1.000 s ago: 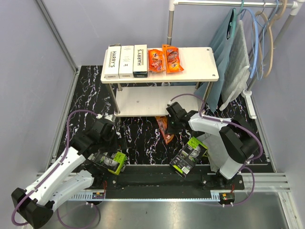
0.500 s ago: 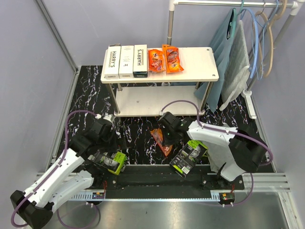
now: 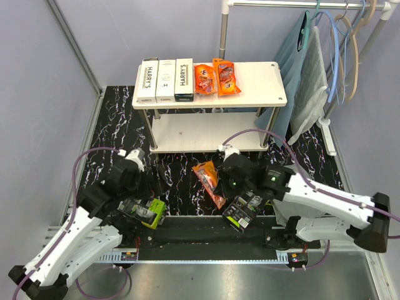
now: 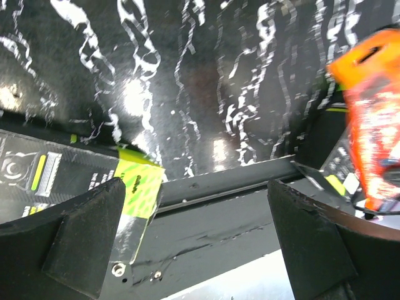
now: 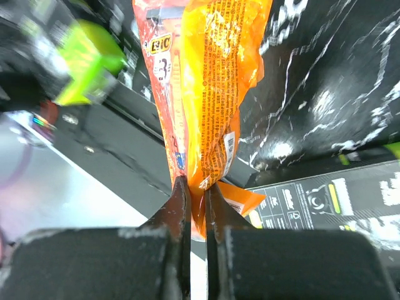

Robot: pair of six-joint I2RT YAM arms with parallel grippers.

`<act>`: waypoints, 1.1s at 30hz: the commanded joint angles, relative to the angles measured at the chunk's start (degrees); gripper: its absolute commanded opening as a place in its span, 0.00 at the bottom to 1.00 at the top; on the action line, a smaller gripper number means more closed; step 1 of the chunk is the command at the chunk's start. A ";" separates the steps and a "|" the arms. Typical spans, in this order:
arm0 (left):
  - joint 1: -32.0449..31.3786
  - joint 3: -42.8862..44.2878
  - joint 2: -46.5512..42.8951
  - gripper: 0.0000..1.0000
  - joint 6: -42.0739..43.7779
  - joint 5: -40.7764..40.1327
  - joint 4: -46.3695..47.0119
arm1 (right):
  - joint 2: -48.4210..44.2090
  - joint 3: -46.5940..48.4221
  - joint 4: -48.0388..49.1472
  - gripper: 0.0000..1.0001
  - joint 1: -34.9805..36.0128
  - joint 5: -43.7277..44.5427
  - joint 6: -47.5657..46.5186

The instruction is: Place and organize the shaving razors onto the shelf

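The shelf [image 3: 269, 87] holds three white HARRY'S boxes [image 3: 165, 80] and two orange packs [image 3: 216, 78] on its top board. My right gripper [image 3: 223, 178] [image 5: 194, 184] is shut on the edge of a third orange pack [image 3: 208, 180] [image 5: 206, 81], which hangs above the black marbled floor. A black-and-lime blister pack [image 3: 244, 209] [image 5: 325, 200] lies just under that arm. Another blister pack [image 3: 145, 211] [image 4: 56, 181] lies at the near rail, below my left gripper [image 3: 134, 187] [image 4: 195, 187], which is open and holds nothing. In the left wrist view the orange pack [image 4: 375, 125] shows at the right edge.
The shelf's lower board [image 3: 200, 132] is bare. A clothes rail with hangers and grey-blue cloths [image 3: 312, 69] stands at the right, close to the shelf's corner. A dark metal rail [image 3: 206, 231] runs along the near edge between the arm bases.
My right arm has risen, carrying the orange pack with it. My left arm has shifted only slightly and stays open.
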 commanded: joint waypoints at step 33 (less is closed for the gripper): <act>0.12 5.70 -2.04 0.99 1.18 -2.06 -0.09 | -1.86 37.99 -12.82 0.00 0.15 24.64 -13.30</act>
